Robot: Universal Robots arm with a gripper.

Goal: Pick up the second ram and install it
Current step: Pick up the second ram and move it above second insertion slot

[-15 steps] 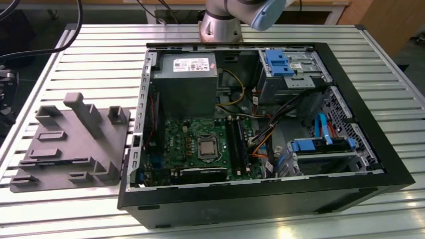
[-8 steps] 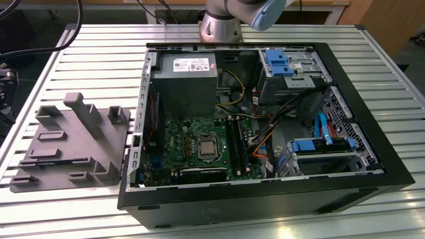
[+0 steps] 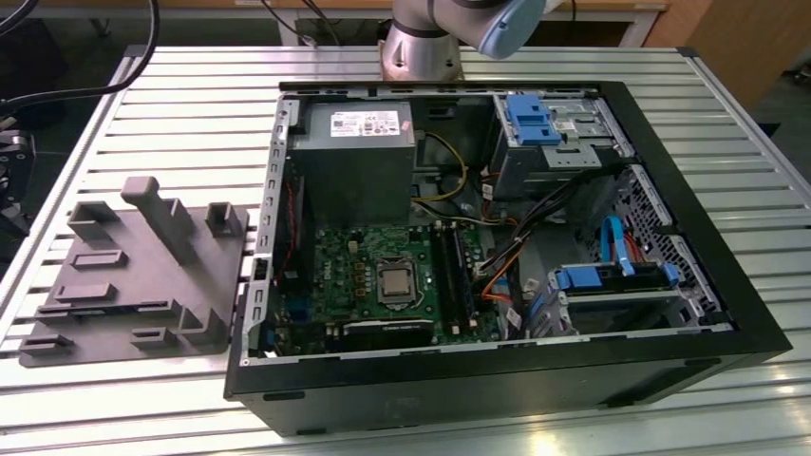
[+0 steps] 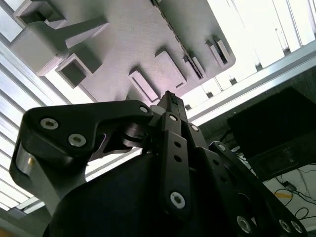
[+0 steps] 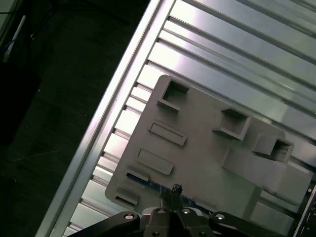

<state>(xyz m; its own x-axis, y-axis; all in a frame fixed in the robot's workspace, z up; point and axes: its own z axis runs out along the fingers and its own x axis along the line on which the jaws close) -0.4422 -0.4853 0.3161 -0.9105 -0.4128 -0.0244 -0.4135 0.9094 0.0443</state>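
Here, closed claw [image 5: 175,189] over second ram [image 5: 145,181] — at tray [image 5: 197,148] edge.

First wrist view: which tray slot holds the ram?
The one nearest the tool, where the dark second ram lies; other tray pockets look empty.

In the first wrist view the second ram [image 5: 145,181] is a thin dark-blue sliver along one edge of the grey tray [image 5: 197,143]. Its middle is hidden behind the gripper [image 5: 175,190], and its chips are too small to tell. In the exterior view the arm [image 3: 438,33], beyond the tray, is cut off by the picture's edge.
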